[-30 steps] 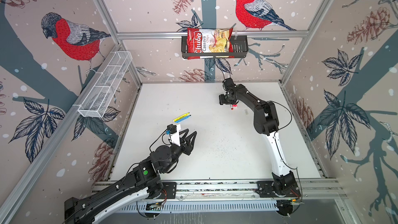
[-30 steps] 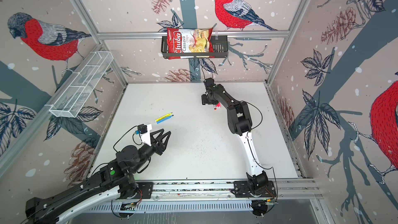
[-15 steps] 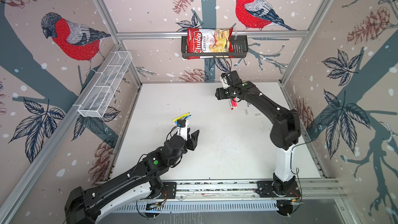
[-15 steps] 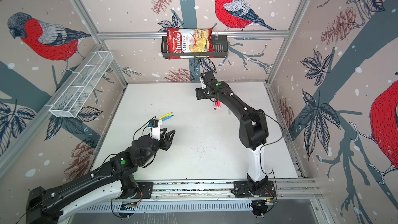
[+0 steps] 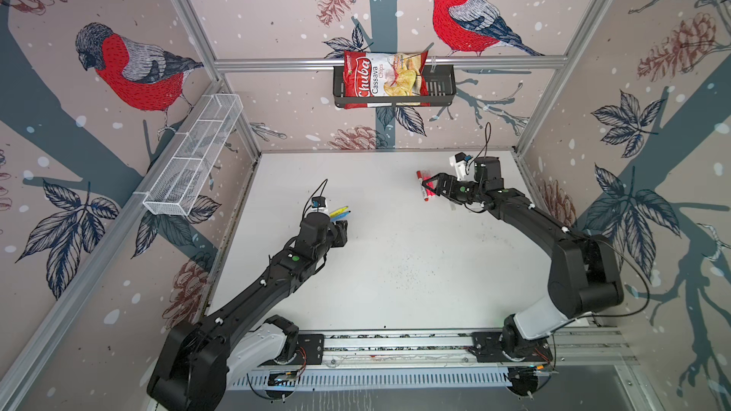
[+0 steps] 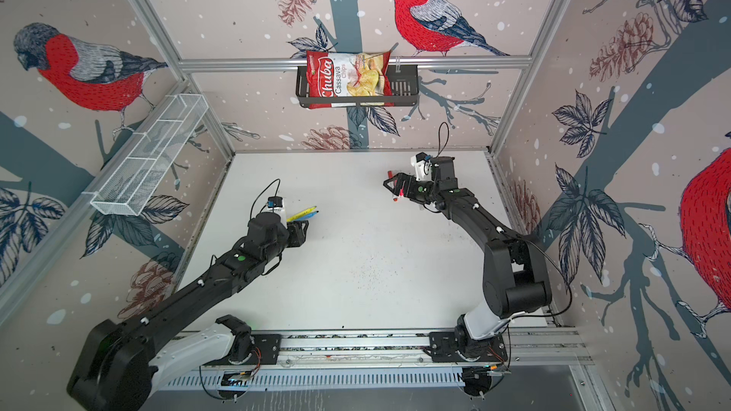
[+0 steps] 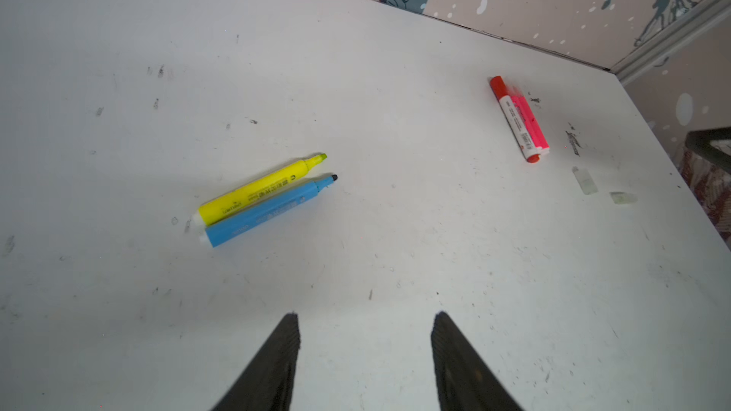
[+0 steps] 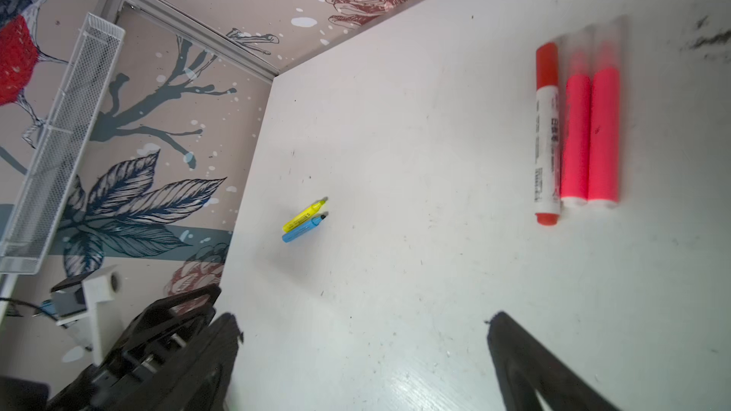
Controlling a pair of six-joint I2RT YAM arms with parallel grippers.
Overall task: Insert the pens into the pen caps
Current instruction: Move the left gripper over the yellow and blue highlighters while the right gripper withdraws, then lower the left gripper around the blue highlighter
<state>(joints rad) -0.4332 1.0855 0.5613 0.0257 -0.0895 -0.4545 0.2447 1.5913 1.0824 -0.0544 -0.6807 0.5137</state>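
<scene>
The left arm (image 5: 253, 290) leaves its base at the near rail and goes out left to a bulky raised elbow, then folds sharply, forearm running forward and inward and wrist bent slightly down. The left gripper (image 5: 341, 229) points ahead and a little inward; in the left wrist view its two dark fingers (image 7: 277, 357) stand clearly apart, with nothing gripped between them. The right arm (image 5: 530, 219) climbs steeply from its base to a bulky raised elbow (image 5: 581, 270), then runs back and inward (a sharp fold). The right gripper (image 5: 430, 187) faces the middle, its fingers (image 8: 526, 357) spread wide and holding nothing.
</scene>
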